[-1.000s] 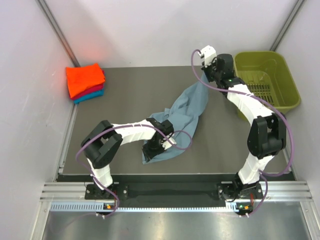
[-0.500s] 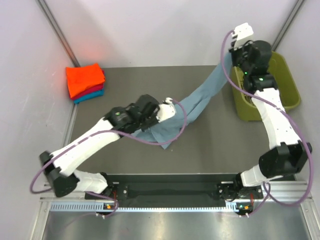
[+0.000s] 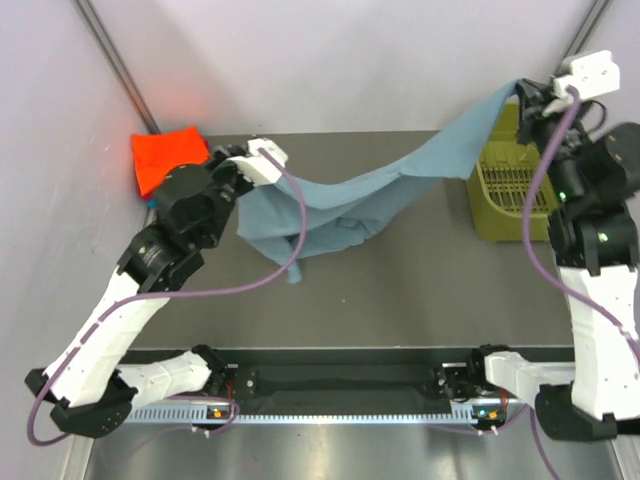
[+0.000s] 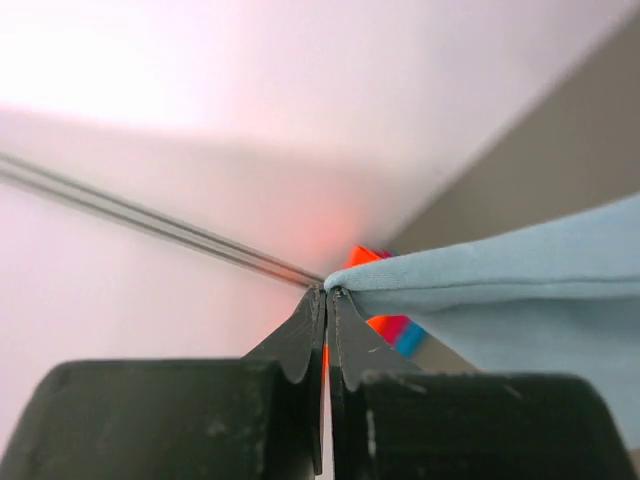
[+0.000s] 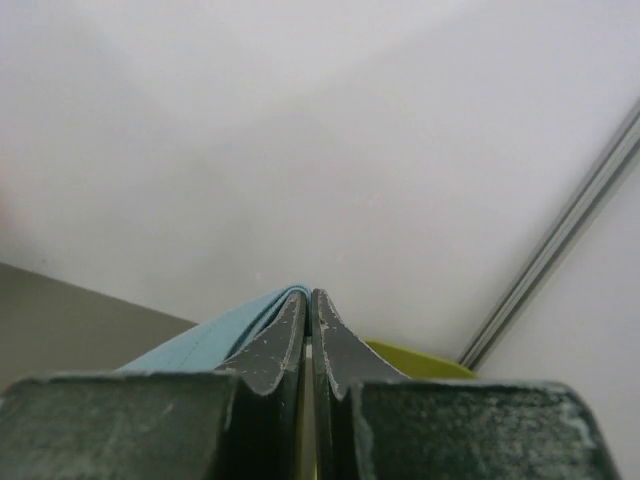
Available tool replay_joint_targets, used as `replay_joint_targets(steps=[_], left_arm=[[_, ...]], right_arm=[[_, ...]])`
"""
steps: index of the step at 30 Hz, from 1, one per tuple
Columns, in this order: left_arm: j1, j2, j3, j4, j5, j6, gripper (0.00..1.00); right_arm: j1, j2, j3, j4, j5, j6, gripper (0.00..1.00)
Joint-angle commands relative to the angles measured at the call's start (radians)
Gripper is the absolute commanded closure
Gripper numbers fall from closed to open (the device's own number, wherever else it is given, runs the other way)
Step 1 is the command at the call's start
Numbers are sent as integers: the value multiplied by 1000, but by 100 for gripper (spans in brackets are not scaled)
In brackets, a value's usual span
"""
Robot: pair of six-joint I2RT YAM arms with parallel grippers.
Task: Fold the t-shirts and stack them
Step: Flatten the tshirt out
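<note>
Item count: four t-shirts, one basket, two grippers.

The grey-blue t-shirt (image 3: pixel 385 190) is one soft, matte cloth piece; it is hanging as a sagging band above the far half of the counter (image 3: pixel 420 300), from near the far left corner to above the far right corner. Its loose, creased folds are drooping toward the counter centre; whether the lowest tip is touching the surface cannot be told.

The folded stack (image 3: pixel 160 160) is sitting at the far left corner, close to the left wall. From above mostly the bright orange top layer is showing, with the left arm covering most of the rest; the left wrist view is showing three layers, orange (image 4: pixel 362 259), red (image 4: pixel 390 326) and teal (image 4: pixel 409 339).

The left gripper (image 4: pixel 327 292) is pressing its fingers together on the left end of the grey-blue t-shirt, beside the stack; the right gripper (image 5: pixel 307 294) is pinching the opposite end in the same way, raised above the basket (image 3: pixel 500 190).

The basket is olive-green rigid plastic, rectangular, with a slotted floor; it is sitting at the far right corner against the right edge.

The counter is a dark grey, flat, matte surface; its near half, between the shirt and the arm bases, is lying bare; white walls are closing the left, far and right sides.
</note>
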Motion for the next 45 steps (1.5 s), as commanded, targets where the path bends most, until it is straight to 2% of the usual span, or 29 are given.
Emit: replay_joint_targets(steps=[1, 4, 9, 14, 20, 22, 25, 28, 30, 32, 34, 39, 40, 42, 45], left_arm=[[1, -75, 24, 320, -30, 172, 100], [1, -81, 72, 408, -10, 241, 100], [1, -58, 252, 399, -1, 255, 100], [39, -81, 318, 368, 51, 233, 100], [110, -107, 363, 351, 182, 161, 100], [156, -87, 419, 355, 220, 102, 100], [197, -46, 510, 355, 251, 43, 100], [204, -28, 519, 355, 234, 46, 100], [204, -43, 434, 353, 230, 65, 100], [204, -69, 343, 344, 243, 68, 100], [204, -113, 178, 344, 263, 74, 100], [204, -179, -224, 347, 254, 28, 100], [204, -179, -273, 347, 263, 5, 100], [204, -157, -398, 341, 291, -49, 100], [205, -77, -544, 434, 318, -57, 100]], right_arm=[[-9, -99, 61, 12, 13, 26, 100], [-9, -138, 80, 5, 48, 28, 100], [-7, -224, 103, 3, 56, 42, 100], [-27, -276, 251, -73, 68, 65, 100], [-36, -227, 508, -133, 65, 57, 100], [-39, -193, 600, -129, 66, 78, 100], [-52, -161, 657, -81, 66, 100, 100], [-58, -135, 648, -54, 63, 96, 100], [-56, -136, 587, -9, 59, 79, 100], [-56, -156, 438, 61, 48, 47, 100], [-56, -178, 279, 112, 40, 30, 100], [-55, -165, 35, 178, 4, -7, 100], [-55, -153, -63, 184, -25, -30, 100], [-55, -132, -158, 201, -50, -38, 100], [-47, -16, -329, 210, -111, -59, 100]])
